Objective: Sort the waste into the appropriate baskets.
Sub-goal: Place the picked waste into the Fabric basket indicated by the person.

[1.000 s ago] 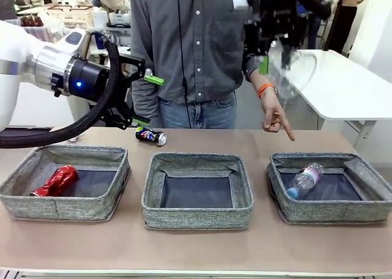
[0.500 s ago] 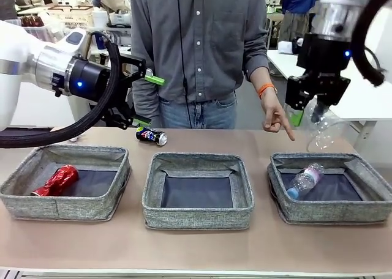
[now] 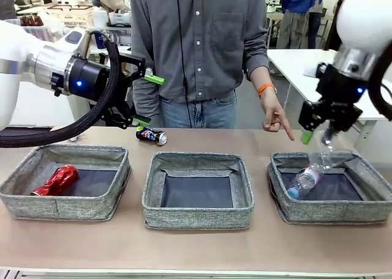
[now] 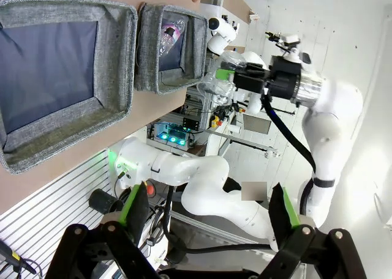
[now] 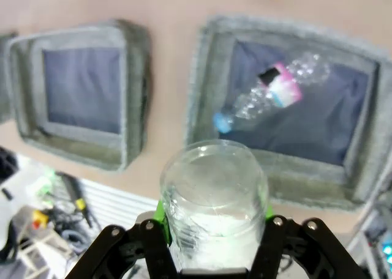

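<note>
My right gripper (image 3: 320,136) is shut on a clear plastic cup (image 3: 323,149) that hangs wide end down just over the back rim of the right basket (image 3: 331,213). A clear bottle (image 3: 304,180) with a blue cap lies inside that basket. In the right wrist view the held cup (image 5: 214,196) fills the space between my fingers, above the right basket (image 5: 203,83) and the lying bottle (image 5: 269,95). A crushed red can (image 3: 56,181) rests in the left basket (image 3: 61,207). The dark can (image 3: 150,135) lies on the table behind the middle basket (image 3: 197,216). My left gripper (image 3: 149,100) hovers open near it, holding nothing.
A person stands at the far side of the table, one hand (image 3: 277,121) pointing down toward the right basket. The left wrist view shows the middle basket (image 4: 116,65), the right basket (image 4: 199,52) and my open left gripper (image 4: 208,208).
My right arm has swung down and to the right with the clear cup, from high beside the person to just above the right basket. The left arm has stayed still.
</note>
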Controlling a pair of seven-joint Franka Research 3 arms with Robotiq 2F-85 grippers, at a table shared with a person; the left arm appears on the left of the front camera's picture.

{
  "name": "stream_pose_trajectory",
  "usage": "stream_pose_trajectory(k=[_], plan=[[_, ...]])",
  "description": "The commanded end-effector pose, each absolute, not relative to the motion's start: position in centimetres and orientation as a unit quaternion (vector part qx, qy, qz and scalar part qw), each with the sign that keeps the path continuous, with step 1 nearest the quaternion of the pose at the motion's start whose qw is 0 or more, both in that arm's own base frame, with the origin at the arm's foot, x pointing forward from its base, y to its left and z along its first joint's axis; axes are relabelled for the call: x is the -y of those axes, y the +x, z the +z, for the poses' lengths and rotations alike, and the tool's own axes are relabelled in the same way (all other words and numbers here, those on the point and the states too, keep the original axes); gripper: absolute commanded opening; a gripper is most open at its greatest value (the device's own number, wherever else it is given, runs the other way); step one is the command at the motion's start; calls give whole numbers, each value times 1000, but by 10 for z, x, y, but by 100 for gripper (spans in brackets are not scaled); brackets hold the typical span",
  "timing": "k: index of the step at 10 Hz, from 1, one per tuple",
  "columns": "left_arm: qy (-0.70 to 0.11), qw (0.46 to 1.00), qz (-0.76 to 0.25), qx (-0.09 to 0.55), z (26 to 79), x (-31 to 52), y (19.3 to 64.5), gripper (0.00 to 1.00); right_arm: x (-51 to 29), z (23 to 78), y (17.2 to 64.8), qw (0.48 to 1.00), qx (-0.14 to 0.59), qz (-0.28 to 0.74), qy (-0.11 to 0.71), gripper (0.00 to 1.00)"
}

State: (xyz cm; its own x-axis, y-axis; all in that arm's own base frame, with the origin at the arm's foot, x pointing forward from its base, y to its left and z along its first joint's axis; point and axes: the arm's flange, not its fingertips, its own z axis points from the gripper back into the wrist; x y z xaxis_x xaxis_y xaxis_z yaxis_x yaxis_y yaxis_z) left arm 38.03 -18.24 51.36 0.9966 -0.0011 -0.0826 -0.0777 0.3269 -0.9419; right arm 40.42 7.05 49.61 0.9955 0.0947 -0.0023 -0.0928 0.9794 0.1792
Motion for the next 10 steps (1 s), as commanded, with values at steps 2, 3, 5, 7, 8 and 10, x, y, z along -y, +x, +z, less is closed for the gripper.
stream_pose_trajectory(k=[2,3,5,7,8,10], plan=[[-577,816,22,-34,514,183,380,100,-55,473,403,992,13,-50,112,59],[-577,816,22,-34,514,183,380,100,-52,466,403,991,10,-66,117,59],[-577,816,22,-34,514,183,380,100,-48,457,402,987,13,-99,126,59],[-577,816,22,-34,514,183,380,100,-46,455,401,985,6,-114,129,59],[-577,816,22,-34,514,183,380,100,-47,455,402,984,10,-113,135,59],[-577,816,22,-34,514,183,380,100,-49,454,405,985,6,-111,135,59]])
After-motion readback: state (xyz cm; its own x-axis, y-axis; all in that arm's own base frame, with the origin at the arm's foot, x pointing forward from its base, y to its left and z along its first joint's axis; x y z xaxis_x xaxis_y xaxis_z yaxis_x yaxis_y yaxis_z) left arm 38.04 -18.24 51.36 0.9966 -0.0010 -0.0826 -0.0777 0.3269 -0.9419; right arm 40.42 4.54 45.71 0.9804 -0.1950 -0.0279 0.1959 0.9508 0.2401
